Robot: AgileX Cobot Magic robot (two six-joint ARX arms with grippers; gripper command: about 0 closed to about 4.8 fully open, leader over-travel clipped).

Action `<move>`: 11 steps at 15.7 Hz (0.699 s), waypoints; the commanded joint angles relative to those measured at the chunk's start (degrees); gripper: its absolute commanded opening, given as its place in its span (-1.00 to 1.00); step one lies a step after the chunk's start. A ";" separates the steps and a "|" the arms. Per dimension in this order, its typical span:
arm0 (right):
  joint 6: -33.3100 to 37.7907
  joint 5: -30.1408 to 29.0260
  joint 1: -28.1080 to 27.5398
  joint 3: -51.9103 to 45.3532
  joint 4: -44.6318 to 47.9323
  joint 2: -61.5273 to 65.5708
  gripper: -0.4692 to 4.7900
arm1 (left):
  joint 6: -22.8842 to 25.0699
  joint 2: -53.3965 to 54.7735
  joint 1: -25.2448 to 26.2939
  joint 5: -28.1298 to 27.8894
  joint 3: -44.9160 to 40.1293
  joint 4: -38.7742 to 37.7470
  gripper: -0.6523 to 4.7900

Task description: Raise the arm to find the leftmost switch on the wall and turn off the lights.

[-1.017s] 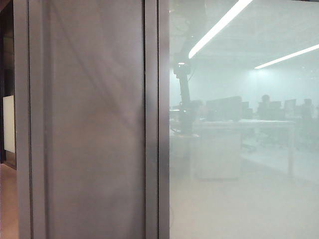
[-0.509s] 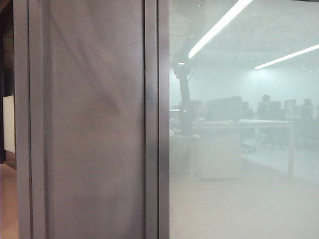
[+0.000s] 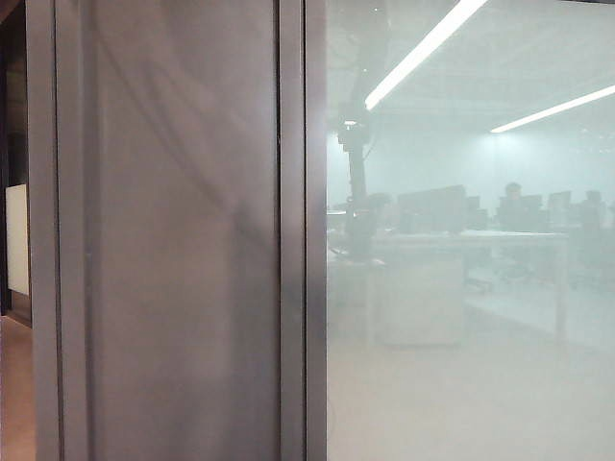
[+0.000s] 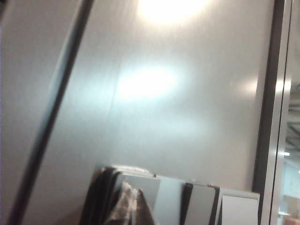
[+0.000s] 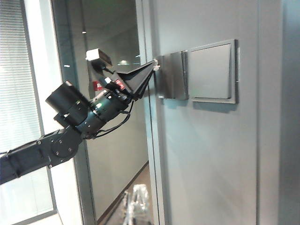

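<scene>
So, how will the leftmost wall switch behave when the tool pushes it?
Probably stiff: the leftmost switch is a flat plate set in the wall, likely tilting, not sliding. Its smooth face may let the left tool, at its edge, slip. The right tool hangs low, blurred.

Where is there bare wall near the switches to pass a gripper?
Free: the plain panel under the switch plates and beyond the larger plate. Crowded: the door-frame side, where the left gripper touches the leftmost switch. The right gripper is barely in view, away from the wall.
</scene>
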 commanded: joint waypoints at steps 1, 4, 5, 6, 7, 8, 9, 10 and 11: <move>1.38 0.11 -0.07 0.20 0.81 -0.24 -0.85 | -0.39 0.87 0.07 -0.28 0.24 -0.02 -0.78; 1.57 0.11 -0.02 0.20 0.79 -0.24 -0.85 | -0.39 1.40 0.13 -0.81 0.26 0.39 -0.78; 1.57 0.11 -0.02 0.20 0.81 -0.24 -0.85 | -0.37 1.40 0.13 -0.07 0.24 0.20 -0.78; 1.57 0.11 -0.02 0.20 0.83 -0.24 -0.85 | -0.39 1.36 0.13 0.63 0.24 0.44 -0.78; 1.57 0.11 -0.02 0.20 0.81 -0.24 -0.85 | -0.37 1.07 0.13 0.74 0.24 0.50 -0.78; 1.55 0.11 -0.02 0.20 0.81 -0.24 -0.85 | -0.28 0.55 0.13 1.14 0.24 -0.09 -0.78; 1.55 0.11 -0.02 0.20 0.83 -0.24 -0.85 | 0.61 -0.44 0.13 2.51 0.24 -1.44 -0.78; 1.55 0.13 -0.02 0.20 0.94 -0.24 -0.85 | 1.92 -1.79 0.13 3.54 0.20 -3.69 -0.78; 1.53 0.15 -0.02 0.20 1.11 -0.24 -0.85 | 3.04 -3.15 0.13 4.22 0.20 -6.23 -0.78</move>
